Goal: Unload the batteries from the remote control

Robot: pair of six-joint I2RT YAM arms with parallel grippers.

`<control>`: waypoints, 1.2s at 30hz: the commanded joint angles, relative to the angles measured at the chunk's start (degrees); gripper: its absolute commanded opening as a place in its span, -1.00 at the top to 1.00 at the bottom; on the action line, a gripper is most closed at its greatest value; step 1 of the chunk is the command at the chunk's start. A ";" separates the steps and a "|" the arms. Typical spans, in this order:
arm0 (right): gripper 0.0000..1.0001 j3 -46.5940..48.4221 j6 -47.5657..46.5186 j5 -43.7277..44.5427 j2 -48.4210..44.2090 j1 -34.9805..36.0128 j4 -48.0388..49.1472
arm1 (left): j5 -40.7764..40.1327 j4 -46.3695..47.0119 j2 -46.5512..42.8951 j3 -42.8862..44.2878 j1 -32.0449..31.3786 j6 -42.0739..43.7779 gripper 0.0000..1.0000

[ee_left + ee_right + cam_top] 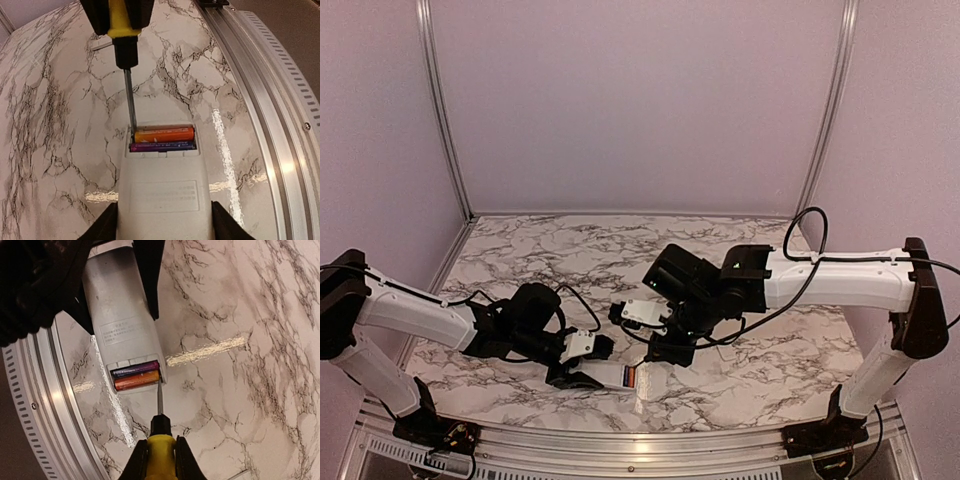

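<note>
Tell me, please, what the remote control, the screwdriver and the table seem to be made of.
Remote control: matte white plastic, judging by moulded ridges. Screwdriver: shiny grey metal shaft; yellow-and-black handle, probably plastic. Table: glossy marble-patterned top mirroring lights, possibly laminate.

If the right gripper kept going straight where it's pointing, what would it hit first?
Probably the orange cylindrical battery in the open compartment of the white plastic remote control; the yellow-handled screwdriver it grips points its tip there.

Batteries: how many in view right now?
2. Orange battery at the open end of the remote control; purple battery beside it, inboard. None visible loose; others may be hidden.
</note>
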 commanded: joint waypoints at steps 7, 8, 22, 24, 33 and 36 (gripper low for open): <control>1.00 -1.09 -2.30 -5.29 0.35 1.69 2.55 | 6.18 8.47 0.77 2.72 1.13 -2.48 1.00; 1.00 -1.40 -2.37 -6.02 0.51 1.61 2.70 | 6.24 8.52 0.71 2.79 1.17 -2.40 1.00; 1.00 -1.02 -5.19 -17.89 4.87 1.57 2.86 | 2.32 6.28 -0.30 4.14 1.46 2.98 1.00; 1.00 -0.84 -5.59 -18.33 5.35 1.59 2.66 | 1.94 5.66 -0.40 4.38 1.52 3.64 1.00; 1.00 0.11 -6.03 -17.99 6.00 1.50 0.57 | -0.74 5.13 -1.18 4.06 1.60 6.02 1.00; 1.00 0.50 -5.85 -18.53 5.90 1.01 -0.37 | -2.29 5.12 -1.72 3.79 1.54 7.22 1.00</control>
